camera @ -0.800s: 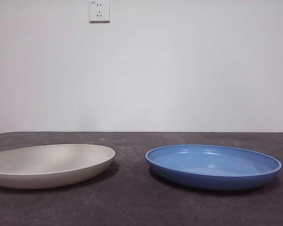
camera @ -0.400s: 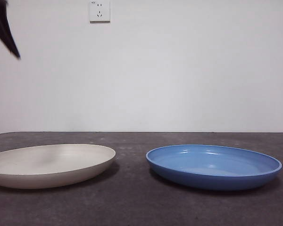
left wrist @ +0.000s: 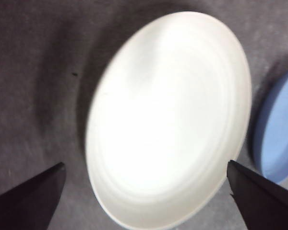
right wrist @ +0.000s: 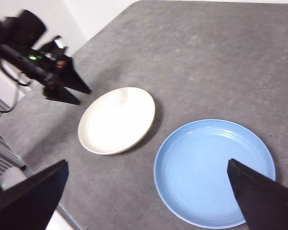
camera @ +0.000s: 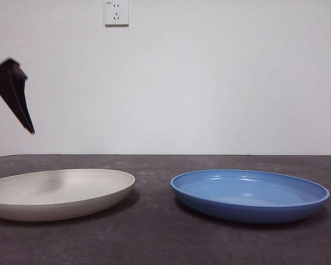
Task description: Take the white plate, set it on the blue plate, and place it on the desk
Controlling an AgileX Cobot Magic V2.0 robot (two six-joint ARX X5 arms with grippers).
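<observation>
The left hand (left wrist: 144,201) hangs spread wide, holding nothing, above the empty round cream matte plate (left wrist: 170,120) beside the empty glossy blue plate (left wrist: 278,134).

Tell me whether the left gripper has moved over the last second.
Yes. The left gripper has come into the front view and dropped further below the wall socket, toward the white plate.

low level front, two overhead wrists, plates shared
</observation>
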